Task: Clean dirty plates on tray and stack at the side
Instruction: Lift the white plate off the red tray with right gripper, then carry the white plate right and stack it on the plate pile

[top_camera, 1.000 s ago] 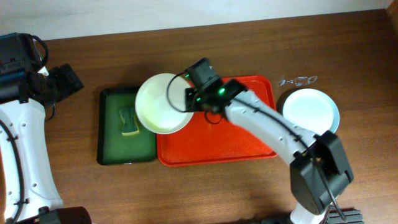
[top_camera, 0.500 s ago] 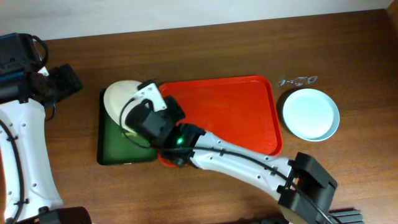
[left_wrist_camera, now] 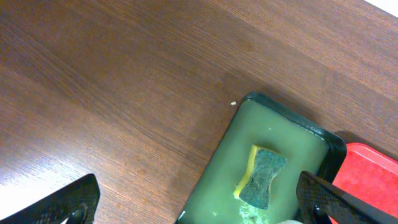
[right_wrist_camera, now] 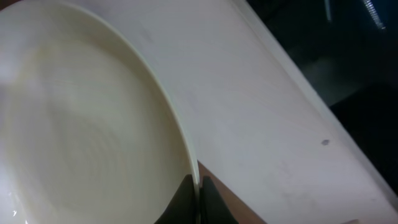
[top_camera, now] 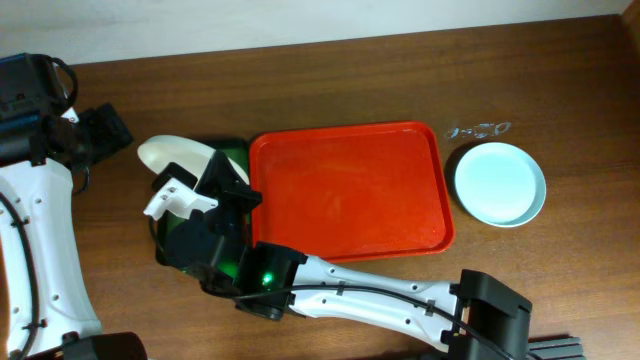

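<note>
My right gripper (top_camera: 207, 172) is shut on the rim of the cream-white plate (top_camera: 172, 154) and holds it tilted steeply over the far end of the dark green tray (top_camera: 238, 156). In the right wrist view the fingers (right_wrist_camera: 198, 200) pinch the plate's edge (right_wrist_camera: 93, 124). The red-orange tray (top_camera: 350, 190) holds nothing. A mint-blue plate (top_camera: 500, 183) lies on the table right of it; I cannot tell if another lies beneath. My left gripper (left_wrist_camera: 199, 208) is open and empty, above the table left of the green tray (left_wrist_camera: 231, 162).
A yellow-green sponge (left_wrist_camera: 261, 177) lies in the wet green tray; my right arm hides it from overhead. A small clear glittering object (top_camera: 480, 128) lies behind the mint-blue plate. The left arm (top_camera: 40, 230) runs along the table's left side.
My right arm has swung the cream-white plate left, off the red-orange tray's edge and over the green tray, tipping it steeply. The left arm has not moved.
</note>
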Robot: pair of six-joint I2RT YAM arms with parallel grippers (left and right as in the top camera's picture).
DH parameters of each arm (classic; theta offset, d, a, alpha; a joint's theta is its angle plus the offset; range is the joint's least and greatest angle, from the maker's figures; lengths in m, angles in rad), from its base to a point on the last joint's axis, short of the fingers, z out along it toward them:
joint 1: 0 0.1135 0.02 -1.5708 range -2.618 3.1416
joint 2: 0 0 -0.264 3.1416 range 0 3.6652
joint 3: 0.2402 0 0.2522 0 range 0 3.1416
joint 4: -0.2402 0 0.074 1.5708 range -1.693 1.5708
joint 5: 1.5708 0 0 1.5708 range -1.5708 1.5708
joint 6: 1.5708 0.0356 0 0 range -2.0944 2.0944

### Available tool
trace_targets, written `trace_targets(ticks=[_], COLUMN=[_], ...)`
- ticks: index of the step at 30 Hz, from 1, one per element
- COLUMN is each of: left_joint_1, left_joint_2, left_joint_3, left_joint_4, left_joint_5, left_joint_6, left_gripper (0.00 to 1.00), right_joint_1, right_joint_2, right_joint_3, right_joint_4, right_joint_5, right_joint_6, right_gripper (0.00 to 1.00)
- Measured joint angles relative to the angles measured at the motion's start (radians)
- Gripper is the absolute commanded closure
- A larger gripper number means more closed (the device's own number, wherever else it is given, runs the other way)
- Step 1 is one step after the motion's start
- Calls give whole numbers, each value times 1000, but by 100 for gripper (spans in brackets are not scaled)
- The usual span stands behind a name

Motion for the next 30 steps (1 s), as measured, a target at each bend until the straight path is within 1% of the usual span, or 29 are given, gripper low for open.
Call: trace_targets(ticks=[4, 6, 8, 10, 12, 15, 17, 20, 24, 26, 29, 30], left_joint_1=[0, 0, 0, 0, 0, 0, 0, 0, 0, 0, 0, 0], left_joint_2=[0, 0, 0, 0, 0, 0, 0, 0, 0, 0, 0, 0], left_joint_3=[0, 0, 0, 0, 0, 0, 0, 0, 0, 0, 0, 0], left_joint_4=[-1, -1, -2, -2, -2, -2, -2, -2, -2, -2, -2, -2], left_joint_5=[0, 0, 0, -1, 0, 0, 0, -1, 0, -1, 0, 0], left_joint_6=[0, 0, 0, 0, 0, 0, 0, 0, 0, 0, 0, 0], left_gripper=[1, 1, 1, 1, 1, 1, 1, 1, 1, 1, 1, 1], right_joint_1=[0, -2, -10, -32, -82, -177, -248, -339, -499, -608, -834, -883], right_joint_2=[0, 0, 0, 0, 2, 5, 5, 5, -6, -25, -56, -58], right_joint_3=[0, 0, 4, 9, 11, 11, 11, 11, 11, 11, 11, 13], right_joint_4=[4, 2, -69, -190, -336, -472, -523, -580, -665, -720, -836, -868], right_joint_5=[11, 11, 10, -12, -92, -252, -370, -511, -723, -845, -1031, -1072], right_joint_6=[-27, 6, 108, 236, 409, 658, 794, 927, 1054, 1086, 1117, 1122], right_gripper=[96, 96, 96, 96, 96, 96, 96, 96, 96, 96, 96, 96])
